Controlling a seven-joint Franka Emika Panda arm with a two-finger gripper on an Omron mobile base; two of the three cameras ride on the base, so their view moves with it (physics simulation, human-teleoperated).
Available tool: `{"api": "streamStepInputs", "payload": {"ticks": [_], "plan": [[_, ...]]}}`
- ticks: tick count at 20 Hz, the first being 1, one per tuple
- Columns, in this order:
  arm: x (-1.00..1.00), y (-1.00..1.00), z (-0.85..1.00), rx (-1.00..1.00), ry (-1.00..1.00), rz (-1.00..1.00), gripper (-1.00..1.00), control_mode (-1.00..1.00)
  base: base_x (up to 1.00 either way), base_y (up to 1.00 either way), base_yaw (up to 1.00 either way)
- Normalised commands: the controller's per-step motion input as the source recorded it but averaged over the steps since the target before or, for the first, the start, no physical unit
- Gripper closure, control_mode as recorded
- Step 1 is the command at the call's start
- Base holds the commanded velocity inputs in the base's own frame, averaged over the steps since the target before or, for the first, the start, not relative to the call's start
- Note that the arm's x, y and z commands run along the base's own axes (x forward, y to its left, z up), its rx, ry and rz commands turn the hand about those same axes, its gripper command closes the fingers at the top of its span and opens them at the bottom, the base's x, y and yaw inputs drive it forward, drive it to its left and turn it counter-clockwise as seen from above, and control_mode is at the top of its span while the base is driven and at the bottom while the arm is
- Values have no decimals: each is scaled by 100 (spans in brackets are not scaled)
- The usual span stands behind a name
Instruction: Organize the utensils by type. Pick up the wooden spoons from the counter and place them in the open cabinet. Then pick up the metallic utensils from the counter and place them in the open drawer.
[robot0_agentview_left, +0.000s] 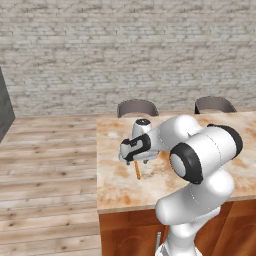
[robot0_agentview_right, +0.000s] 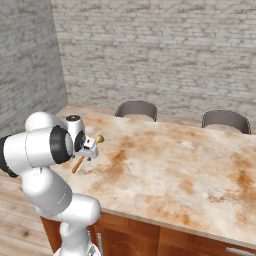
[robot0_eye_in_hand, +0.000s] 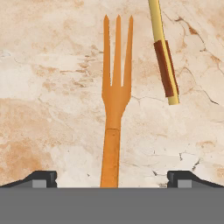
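1. Orange fork (robot0_eye_in_hand: 114, 105) lies flat on the marbled counter (robot0_eye_in_hand: 52, 87), three tines pointing away from the hand camera, handle running back between the two fingertips.
2. Yellow-handled utensil with a brown band (robot0_eye_in_hand: 164, 57) lies just beside the fork, apart from it; its head is out of frame.
3. Tool (robot0_eye_in_hand: 111, 179) hangs over the fork, released, jaws spread wide, nothing held.
4. Two chairs (robot0_agentview_left: 137, 107) stand behind the counter, against a brick wall (robot0_agentview_left: 125, 50).
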Motion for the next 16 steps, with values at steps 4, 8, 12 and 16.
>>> {"api": "streamStepInputs", "payload": {"ticks": [4, 8, 12, 16], "plan": [[7, 1, -17, 0, 0, 0, -100, -100, 0, 0, 0], [12, 0, -18, 0, 0, 0, -100, -100, 0, 0, 0], [11, 2, -23, 0, 0, 0, -100, -100, 0, 0, 0], [8, 0, -23, 0, 0, 0, -100, -100, 0, 0, 0]]}}
